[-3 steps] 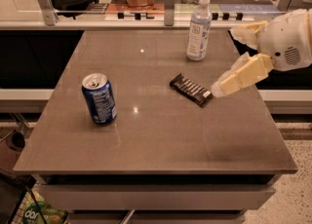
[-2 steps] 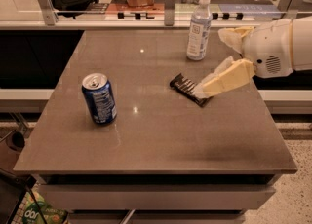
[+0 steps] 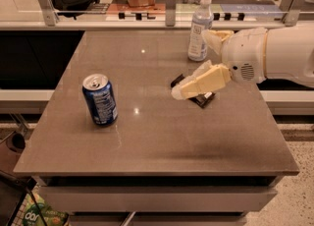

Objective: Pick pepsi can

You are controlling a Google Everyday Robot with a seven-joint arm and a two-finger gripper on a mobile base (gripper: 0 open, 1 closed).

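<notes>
One pepsi can (image 3: 99,99): upright on the table's (image 3: 162,141) left, far from the gripper (image 3: 192,65).
Gripper: right side, above a dark packet (image 3: 205,100), by the bottle (image 3: 200,28) — jaws wide apart, holding nothing.

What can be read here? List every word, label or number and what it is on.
None reads clearly.
pepsi can: white print on its side, too blurred to read.
plastic bottle: label, too blurred to read.
green package at lower left: pale letters, not legible.
claw, open, right of the can, beside the bottle: no text.
</notes>
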